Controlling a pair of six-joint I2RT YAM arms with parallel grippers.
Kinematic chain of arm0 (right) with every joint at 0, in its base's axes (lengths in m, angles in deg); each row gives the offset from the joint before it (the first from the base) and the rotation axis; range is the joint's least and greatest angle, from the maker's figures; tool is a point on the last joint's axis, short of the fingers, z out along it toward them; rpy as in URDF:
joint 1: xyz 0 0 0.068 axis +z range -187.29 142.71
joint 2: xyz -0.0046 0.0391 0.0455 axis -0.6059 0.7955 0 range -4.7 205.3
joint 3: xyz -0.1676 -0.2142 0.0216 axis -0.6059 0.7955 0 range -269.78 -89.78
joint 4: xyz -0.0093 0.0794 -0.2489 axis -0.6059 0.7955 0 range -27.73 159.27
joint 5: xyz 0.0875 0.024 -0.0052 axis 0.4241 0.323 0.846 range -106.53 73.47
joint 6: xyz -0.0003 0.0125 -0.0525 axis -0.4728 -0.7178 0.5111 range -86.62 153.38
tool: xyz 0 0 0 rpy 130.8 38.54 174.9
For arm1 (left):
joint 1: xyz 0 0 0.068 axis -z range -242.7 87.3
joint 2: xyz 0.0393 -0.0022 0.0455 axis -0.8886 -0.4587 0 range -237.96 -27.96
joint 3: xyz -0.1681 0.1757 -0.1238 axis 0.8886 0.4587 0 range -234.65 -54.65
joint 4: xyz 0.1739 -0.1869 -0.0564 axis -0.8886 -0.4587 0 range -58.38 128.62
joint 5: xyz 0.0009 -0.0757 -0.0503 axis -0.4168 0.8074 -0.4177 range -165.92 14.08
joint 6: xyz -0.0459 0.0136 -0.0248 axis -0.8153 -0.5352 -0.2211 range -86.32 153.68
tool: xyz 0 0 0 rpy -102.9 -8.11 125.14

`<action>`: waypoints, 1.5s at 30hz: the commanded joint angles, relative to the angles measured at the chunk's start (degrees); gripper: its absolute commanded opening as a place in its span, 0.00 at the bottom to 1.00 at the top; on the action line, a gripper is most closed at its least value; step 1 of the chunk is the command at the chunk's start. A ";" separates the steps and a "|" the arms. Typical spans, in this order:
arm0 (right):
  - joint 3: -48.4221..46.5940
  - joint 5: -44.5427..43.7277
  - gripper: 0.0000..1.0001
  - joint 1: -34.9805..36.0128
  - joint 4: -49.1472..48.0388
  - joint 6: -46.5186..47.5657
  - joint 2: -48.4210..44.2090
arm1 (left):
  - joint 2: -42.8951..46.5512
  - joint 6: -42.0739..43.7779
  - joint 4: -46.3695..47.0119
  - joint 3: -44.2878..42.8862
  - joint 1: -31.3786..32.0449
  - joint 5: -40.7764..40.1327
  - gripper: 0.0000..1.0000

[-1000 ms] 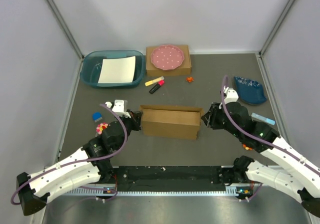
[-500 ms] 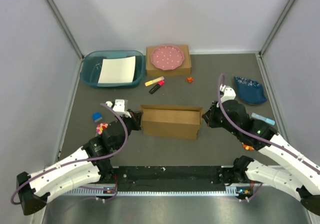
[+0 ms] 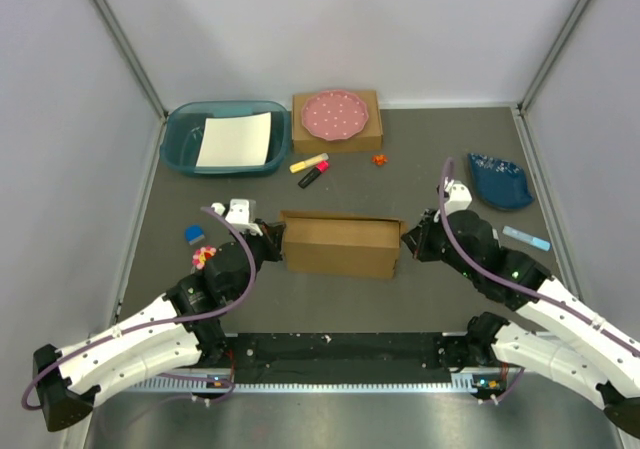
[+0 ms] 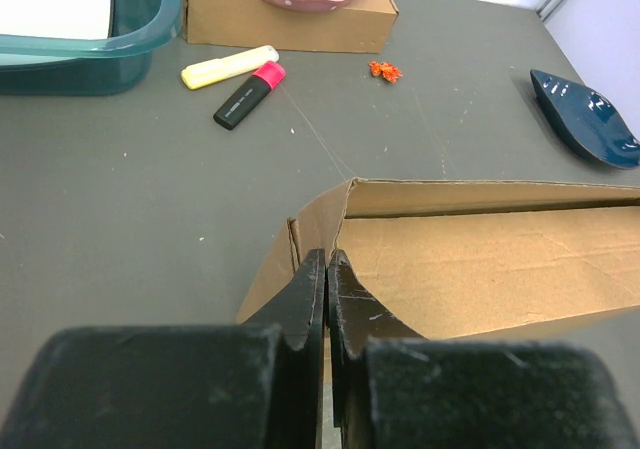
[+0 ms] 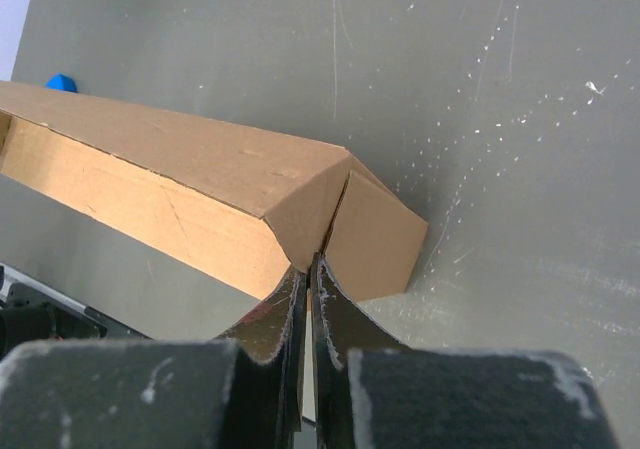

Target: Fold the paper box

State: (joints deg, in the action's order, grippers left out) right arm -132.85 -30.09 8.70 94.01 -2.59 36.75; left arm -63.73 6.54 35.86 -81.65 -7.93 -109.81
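left jaws and right jaws each pinch an end (a flap) of the paper box (image 3: 340, 249).

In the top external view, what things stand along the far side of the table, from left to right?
Teal plastic tub holding a white paper sheet → small brown cardboard box bearing a pink dotted plate → dark blue leaf-shaped dish.
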 commanded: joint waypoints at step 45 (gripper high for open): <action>3.43 2.14 0.00 0.50 3.50 -1.04 0.21 | -0.62 5.60 -13.23 -8.41 -0.01 -1.88 0.38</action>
State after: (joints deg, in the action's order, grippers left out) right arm -130.32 -29.33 8.70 91.63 -3.70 35.40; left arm -64.60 11.13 22.64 -87.29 -8.04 -110.79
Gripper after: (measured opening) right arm 0.007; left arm 0.412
